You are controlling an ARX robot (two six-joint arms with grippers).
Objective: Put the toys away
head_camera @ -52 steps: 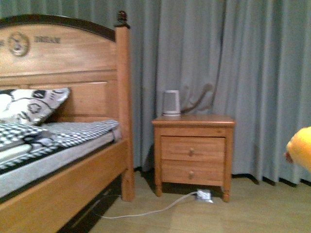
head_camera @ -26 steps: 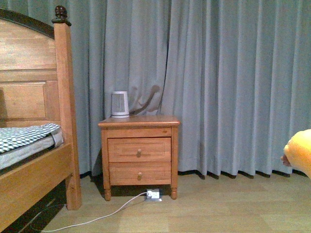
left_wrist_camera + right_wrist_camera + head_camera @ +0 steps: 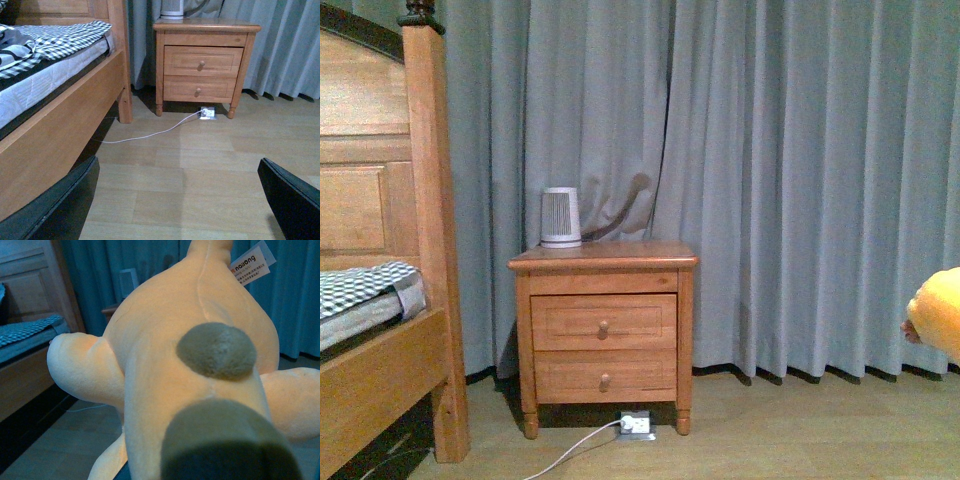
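The yellow-orange plush toy (image 3: 165,355) fills the right wrist view, with brown patches and a white tag near its far end. My right gripper is shut on it; its fingers are hidden under the plush. In the front view only a part of the plush toy (image 3: 938,312) shows at the right edge, held above the floor. My left gripper (image 3: 182,200) is open and empty, its dark fingers (image 3: 60,205) wide apart low over the wooden floor, in front of the bed and the nightstand.
A wooden nightstand (image 3: 603,335) with two drawers stands against grey curtains (image 3: 780,180), a white ribbed device (image 3: 560,217) on top. A wooden bed (image 3: 380,300) is at the left. A power strip (image 3: 637,424) and white cable lie on the floor.
The front view has swung to the right: the bed and nightstand have shifted left in the picture. The plush stays at the right edge.
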